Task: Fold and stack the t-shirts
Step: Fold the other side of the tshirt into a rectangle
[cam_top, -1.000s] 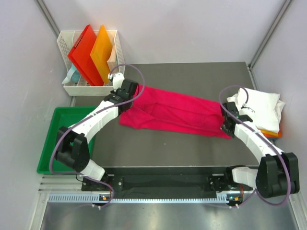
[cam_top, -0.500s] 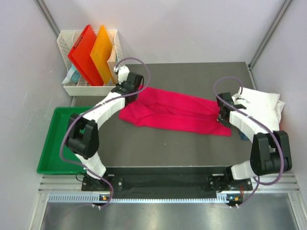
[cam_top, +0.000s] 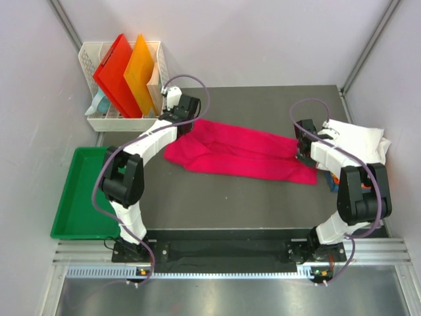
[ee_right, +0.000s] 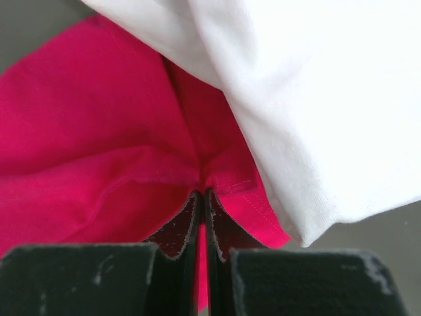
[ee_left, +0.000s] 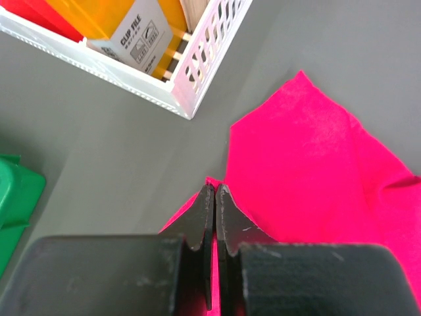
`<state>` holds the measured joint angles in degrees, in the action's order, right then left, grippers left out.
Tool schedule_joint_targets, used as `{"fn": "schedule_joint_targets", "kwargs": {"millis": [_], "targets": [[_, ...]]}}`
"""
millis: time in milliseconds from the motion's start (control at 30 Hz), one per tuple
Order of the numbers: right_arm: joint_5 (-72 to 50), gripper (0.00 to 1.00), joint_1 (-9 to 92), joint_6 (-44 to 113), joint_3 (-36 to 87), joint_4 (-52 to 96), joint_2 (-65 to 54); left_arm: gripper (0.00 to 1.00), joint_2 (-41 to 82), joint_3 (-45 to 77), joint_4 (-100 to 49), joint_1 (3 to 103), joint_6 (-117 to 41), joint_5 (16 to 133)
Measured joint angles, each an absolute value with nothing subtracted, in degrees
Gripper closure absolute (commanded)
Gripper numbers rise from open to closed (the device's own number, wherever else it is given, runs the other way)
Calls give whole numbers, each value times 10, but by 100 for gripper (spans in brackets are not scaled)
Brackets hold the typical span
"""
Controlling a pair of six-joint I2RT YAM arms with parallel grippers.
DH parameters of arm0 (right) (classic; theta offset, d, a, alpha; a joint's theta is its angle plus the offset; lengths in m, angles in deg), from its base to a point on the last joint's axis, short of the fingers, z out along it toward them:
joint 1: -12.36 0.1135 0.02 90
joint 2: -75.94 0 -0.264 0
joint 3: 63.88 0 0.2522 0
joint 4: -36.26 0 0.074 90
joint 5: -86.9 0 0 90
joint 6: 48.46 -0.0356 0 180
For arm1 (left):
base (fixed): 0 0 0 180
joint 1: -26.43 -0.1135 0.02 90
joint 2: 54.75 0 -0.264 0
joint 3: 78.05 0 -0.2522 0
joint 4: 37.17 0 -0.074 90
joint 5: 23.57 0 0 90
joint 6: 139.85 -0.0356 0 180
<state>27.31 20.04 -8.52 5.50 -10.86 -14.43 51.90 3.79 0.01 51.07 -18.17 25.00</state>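
Between the two sets of jaws the magenta t-shirt lay stretched in a long band across the dark surface. At one end the left jaws were pinched tight on its edge, and at the other the right jaws were pinched on its hem, each with a sliver of pink cloth between them. To my eye the fold would go best if both ends rose together, level and taut, so the middle could not sag or twist. Hard against the right jaws sat the white t-shirt, seeming to overlap the pink hem; a careless lift might drag it. Just beyond the left jaws stood a white basket holding red and orange folders. A green tray lay back and outward of them. Plain pale walls closed the space round.
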Motion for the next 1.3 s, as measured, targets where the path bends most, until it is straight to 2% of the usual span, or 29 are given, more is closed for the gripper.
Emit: {"fn": "schedule_joint_targets", "kwargs": {"millis": [133, 167, 200, 233, 267, 333, 367, 467, 500, 600, 733, 767, 833, 867, 900, 933, 967, 1000, 1133, 1300], "targets": [[279, 100, 200, -85, 68, -101, -145, 100, 519, 27, -4, 511, -186, 250], [279, 97, 200, -85, 72, -101, -146, 100, 519, 24, -4, 511, -187, 250], [280, 89, 200, -85, 76, -101, -150, 97, 521, 20, -4, 511, -187, 250], [281, 86, 200, -85, 81, -101, -154, 84, 523, 16, -5, 511, -188, 250], [282, 82, 200, -86, 85, -100, -160, 77, 526, 12, -6, 511, -188, 250], [283, 75, 200, -83, 90, -99, -173, 51, 534, 7, -7, 511, -193, 251], [283, 73, 199, -81, 90, -99, -176, 29, 538, 5, -8, 511, -194, 251], [283, 64, 199, -72, 90, -97, -177, 13, 544, 4, -7, 510, -196, 251], [283, 56, 199, -68, 90, -96, -175, 7, 544, 4, -7, 510, -196, 250], [283, 39, 200, -55, 90, -89, -158, 1, 541, 5, -13, 510, -197, 248], [286, 27, 206, -39, 90, -88, -111, 1, 527, 11, -14, 510, -196, 248], [288, 27, 210, -35, 90, -88, -97, 1, 520, 15, -16, 510, -195, 249], [289, 40, 220, -25, 90, -88, -69, 5, 503, 27, -17, 513, -193, 250], [288, 49, 228, -17, 88, -85, -57, 7, 491, 38, -23, 516, -192, 251], [283, 74, 236, -11, 83, -83, -45, 8, 476, 53, -24, 519, -189, 253], [277, 86, 243, -6, 78, -82, -36, 10, 466, 63, -24, 524, -186, 253], [268, 95, 252, 0, 66, -76, -26, 11, 455, 75, -27, 531, -183, 256], [258, 100, 259, 1, 52, -67, -19, 12, 446, 89, -30, 540, -180, 260], [218, 100, 270, -3, -13, -57, -26, 16, 437, 130, -30, 582, -158, 282], [190, 100, 259, -14, -37, -61, -82, 17, 458, 146, -21, 622, -130, 322]]}}
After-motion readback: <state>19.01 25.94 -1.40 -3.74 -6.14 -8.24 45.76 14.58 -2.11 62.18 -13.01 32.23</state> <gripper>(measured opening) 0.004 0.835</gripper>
